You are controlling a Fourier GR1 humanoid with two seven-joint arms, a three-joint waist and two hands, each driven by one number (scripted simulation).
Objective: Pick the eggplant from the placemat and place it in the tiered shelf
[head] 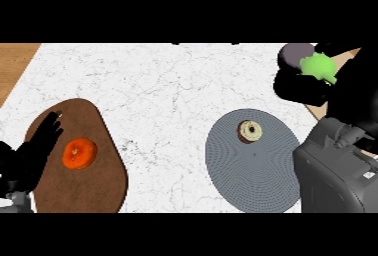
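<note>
The eggplant (297,53), purple with a bright green cap, is up at the far right, lifted off the grey round placemat (255,172). My right hand (299,87) is shut on it, black fingers curled under and round its cap end. The right forearm rises along the right edge. Slivers of tan wood (315,111) show behind that hand and arm; the arm hides the rest, so I cannot tell the shelf's shape. My left hand (33,150) rests open at the left edge, fingers straight over a brown board.
A small beige ring-shaped pastry (250,131) lies on the placemat's far part. An orange fruit (78,153) sits on the brown board (88,185) at the left. The white marbled counter (162,100) runs between them, and a wooden strip (15,60) is at the far left.
</note>
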